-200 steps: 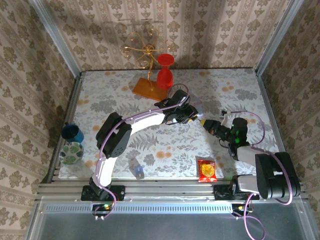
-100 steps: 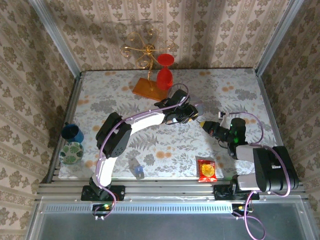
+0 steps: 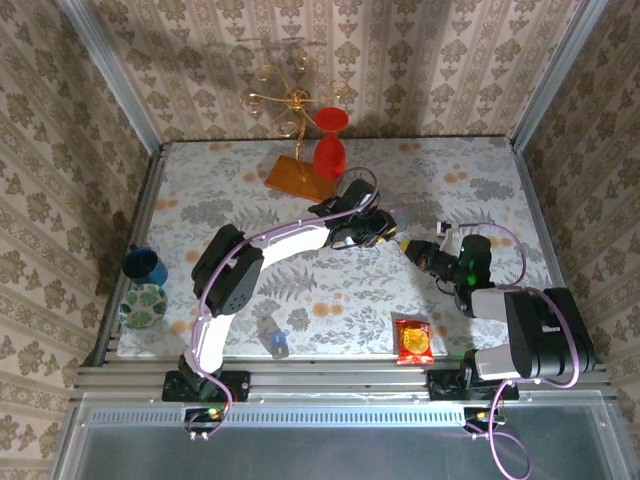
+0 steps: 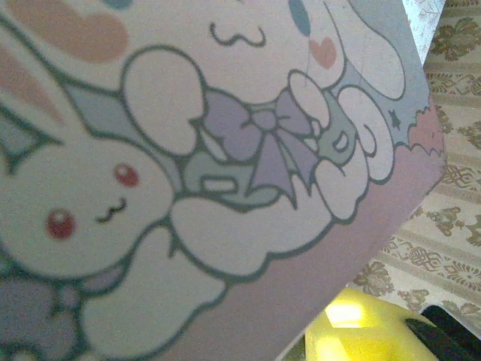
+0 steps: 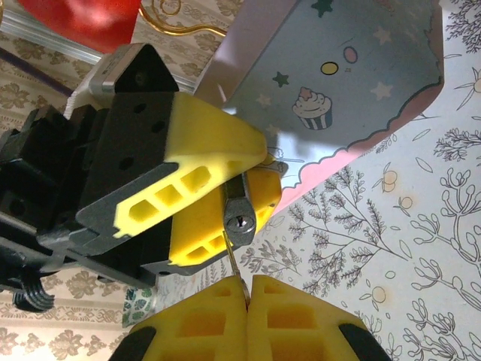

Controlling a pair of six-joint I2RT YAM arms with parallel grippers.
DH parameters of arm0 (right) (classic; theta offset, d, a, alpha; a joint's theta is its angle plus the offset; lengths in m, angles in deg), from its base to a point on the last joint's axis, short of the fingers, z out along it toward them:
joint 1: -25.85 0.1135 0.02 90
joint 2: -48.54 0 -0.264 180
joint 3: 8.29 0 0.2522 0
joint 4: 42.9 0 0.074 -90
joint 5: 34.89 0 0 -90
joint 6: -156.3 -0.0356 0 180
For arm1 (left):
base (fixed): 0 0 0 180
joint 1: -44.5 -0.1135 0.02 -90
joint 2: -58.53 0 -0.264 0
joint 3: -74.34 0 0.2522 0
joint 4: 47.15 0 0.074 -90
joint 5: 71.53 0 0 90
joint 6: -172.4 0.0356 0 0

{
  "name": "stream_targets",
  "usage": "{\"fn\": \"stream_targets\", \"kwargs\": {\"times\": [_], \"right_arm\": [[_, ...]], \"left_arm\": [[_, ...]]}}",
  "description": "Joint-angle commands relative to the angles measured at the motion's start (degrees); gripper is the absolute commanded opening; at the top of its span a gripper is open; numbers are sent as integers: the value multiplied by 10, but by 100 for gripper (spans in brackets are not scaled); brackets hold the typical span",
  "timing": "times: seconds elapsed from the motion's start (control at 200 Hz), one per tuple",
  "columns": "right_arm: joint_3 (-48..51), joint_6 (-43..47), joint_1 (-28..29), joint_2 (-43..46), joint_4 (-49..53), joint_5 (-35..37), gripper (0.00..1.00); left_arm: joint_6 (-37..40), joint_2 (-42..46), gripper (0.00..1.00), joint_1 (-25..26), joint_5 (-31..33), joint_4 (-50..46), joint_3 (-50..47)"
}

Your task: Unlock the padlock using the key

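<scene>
In the right wrist view the small grey metal padlock (image 5: pixel 240 221) sits clamped between the yellow fingers (image 5: pixel 203 139) of my left gripper (image 3: pixel 384 229), its keyhole facing the camera. My right gripper (image 5: pixel 249 292) is shut on the key (image 5: pixel 234 265). The thin blade points up and its tip touches the padlock's lower edge, just left of and below the keyhole. In the top view the right gripper (image 3: pixel 412 248) meets the left one at mid-table. The pastel patterned tin box (image 5: pixel 338 83) lies right behind the padlock, and its cartoon bunny lid (image 4: pixel 210 150) is close against the left wrist camera.
A red goblet (image 3: pixel 330 143), a gold wire stand (image 3: pixel 285 100) and an orange board (image 3: pixel 297 177) stand at the back. A blue cup (image 3: pixel 145 265) and a patterned vase (image 3: pixel 143 305) sit at the left edge. A blue-capped bottle (image 3: pixel 272 338) and a red packet (image 3: pixel 413 340) lie near the front.
The right arm has barely moved, keeping the key at the padlock. The left arm has held still.
</scene>
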Motion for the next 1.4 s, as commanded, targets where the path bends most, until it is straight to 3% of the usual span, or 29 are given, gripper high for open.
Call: {"fn": "stream_targets", "kwargs": {"times": [0.0,1.396], "right_arm": [[-14,-9,2,-15,-20,6,0],[-8,-7,2,-4,-25,6,0]], "left_arm": [[9,34,0,-1,-10,28,-2],[5,33,0,-1,-15,34,-7]]}}
